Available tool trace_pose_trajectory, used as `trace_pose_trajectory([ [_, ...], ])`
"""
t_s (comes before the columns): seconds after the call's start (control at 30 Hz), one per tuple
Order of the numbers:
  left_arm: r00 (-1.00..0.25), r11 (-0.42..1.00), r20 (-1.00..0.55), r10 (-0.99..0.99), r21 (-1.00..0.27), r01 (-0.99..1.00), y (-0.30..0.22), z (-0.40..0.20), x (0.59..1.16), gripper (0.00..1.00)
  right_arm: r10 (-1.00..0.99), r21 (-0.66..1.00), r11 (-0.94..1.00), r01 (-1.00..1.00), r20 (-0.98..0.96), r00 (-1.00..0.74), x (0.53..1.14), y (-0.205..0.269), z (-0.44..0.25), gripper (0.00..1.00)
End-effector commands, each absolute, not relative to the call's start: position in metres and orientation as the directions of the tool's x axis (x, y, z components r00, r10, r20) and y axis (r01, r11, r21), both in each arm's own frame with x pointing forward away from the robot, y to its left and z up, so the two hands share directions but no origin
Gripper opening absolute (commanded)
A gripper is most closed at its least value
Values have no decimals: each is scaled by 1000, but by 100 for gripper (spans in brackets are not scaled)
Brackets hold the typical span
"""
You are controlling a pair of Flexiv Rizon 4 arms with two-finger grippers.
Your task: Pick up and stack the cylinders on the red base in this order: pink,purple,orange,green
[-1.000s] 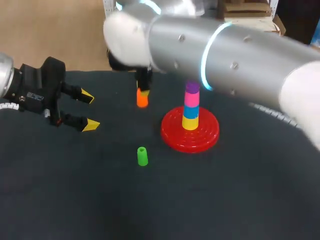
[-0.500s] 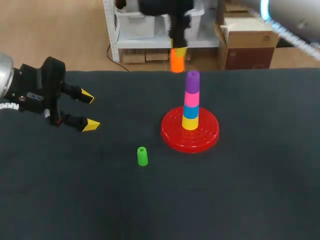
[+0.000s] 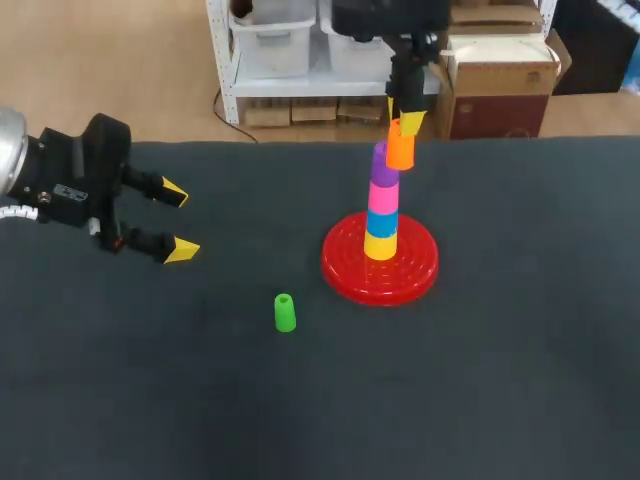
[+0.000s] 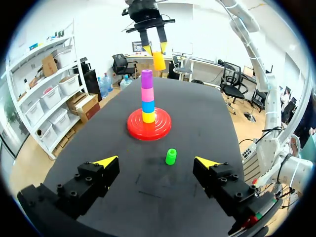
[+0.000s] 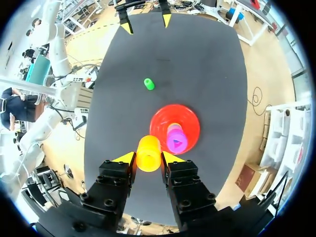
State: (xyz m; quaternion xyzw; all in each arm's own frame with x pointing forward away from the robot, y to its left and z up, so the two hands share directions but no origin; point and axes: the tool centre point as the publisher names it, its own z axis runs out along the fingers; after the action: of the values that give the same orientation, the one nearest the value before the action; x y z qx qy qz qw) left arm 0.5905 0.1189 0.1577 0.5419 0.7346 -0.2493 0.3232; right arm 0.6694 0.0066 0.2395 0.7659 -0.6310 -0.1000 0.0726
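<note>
The red base (image 3: 345, 268) carries a stack of yellow, blue, pink and purple cylinders, the purple one (image 3: 379, 162) on top. My right gripper (image 3: 403, 124) hangs above the stack, shut on the orange cylinder (image 3: 400, 152), which sits just right of and slightly above the purple top. In the right wrist view the orange cylinder (image 5: 148, 153) is pinched between the fingers beside the purple top (image 5: 177, 140). The green cylinder (image 3: 285, 312) stands on the table left of the base. My left gripper (image 3: 172, 221) rests open at the far left, with nothing in it.
The dark table (image 3: 480, 380) stretches wide in front of and to the right of the base. In the left wrist view the green cylinder (image 4: 171, 156) stands ahead of my left gripper (image 4: 157, 161), with the red base (image 4: 133, 129) beyond it.
My right arm has lifted the orange cylinder off the table left of the base and carried it up and right, to beside the purple top. The left arm has stayed still.
</note>
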Motion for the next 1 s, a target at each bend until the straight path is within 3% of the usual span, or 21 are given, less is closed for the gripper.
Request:
trace_pose_trajectory([
  [0.03,-200,287,-748,632,-13,958,120,156,590,100,-982,-257,-157,-953,-62,179,665,4,241,0],
  [1.0,-200,287,-748,632,-13,958,120,156,590,100,-981,-231,-187,-955,-3,193,714,17,231,0],
])
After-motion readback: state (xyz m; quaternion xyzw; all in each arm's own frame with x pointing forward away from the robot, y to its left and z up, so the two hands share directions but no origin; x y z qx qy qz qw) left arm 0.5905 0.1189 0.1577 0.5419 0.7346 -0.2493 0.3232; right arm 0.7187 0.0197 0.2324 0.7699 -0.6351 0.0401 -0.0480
